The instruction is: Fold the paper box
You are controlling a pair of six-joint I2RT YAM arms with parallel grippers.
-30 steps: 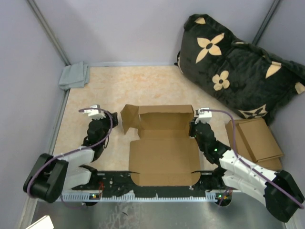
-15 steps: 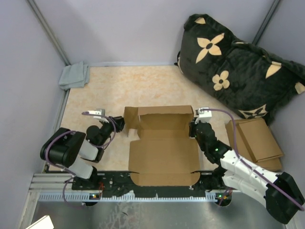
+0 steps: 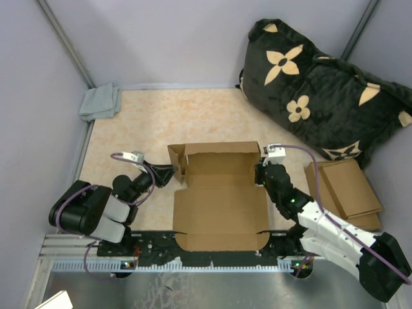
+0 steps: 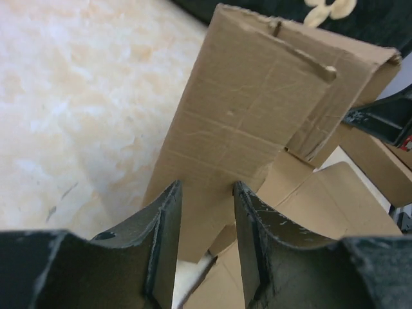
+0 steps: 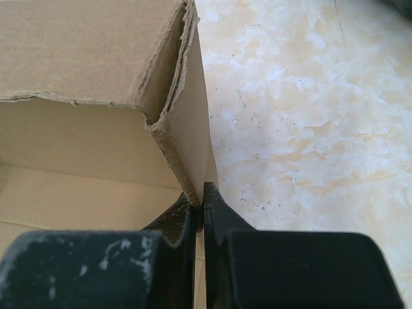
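The paper box (image 3: 222, 193) is brown cardboard, half formed, in the middle of the table, with its lid panel flat toward the arms and its back and side walls raised. My left gripper (image 3: 172, 172) is partly open, its fingers (image 4: 164, 232) at the box's raised left side flap (image 4: 238, 129). My right gripper (image 3: 260, 175) is shut on the box's right side wall (image 5: 187, 148), pinching its edge between the fingertips (image 5: 215, 206).
A stack of smaller flat cardboard pieces (image 3: 347, 190) lies to the right of the right arm. A black cushion with tan flowers (image 3: 315, 84) fills the back right corner. A grey cloth (image 3: 100, 102) lies at the back left. Grey walls enclose the table.
My left arm has swung down and to the right, bringing its gripper up to the box's left flap. The flap now stands more upright. The right gripper has held still.
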